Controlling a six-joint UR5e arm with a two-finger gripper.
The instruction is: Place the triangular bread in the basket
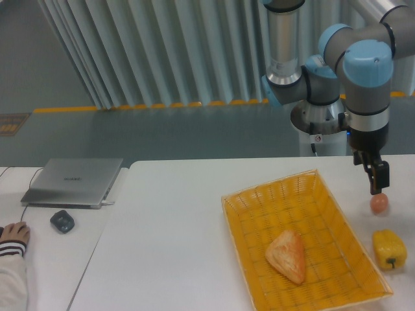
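Note:
The triangular bread (288,256), golden-brown and crusty, lies flat inside the basket (259,202), a large shallow yellow-orange wicker tray on the right half of the white table. My gripper (378,184) hangs to the right of the basket, outside its rim, well above a small brown egg (379,203). Its dark fingers look close together and nothing shows between them. It is well apart from the bread.
A yellow bell pepper (389,249) stands right of the basket near the table's right edge. A closed grey laptop (73,181) and a dark mouse (62,221) lie on the left table. A person's hand (13,232) rests at the far left.

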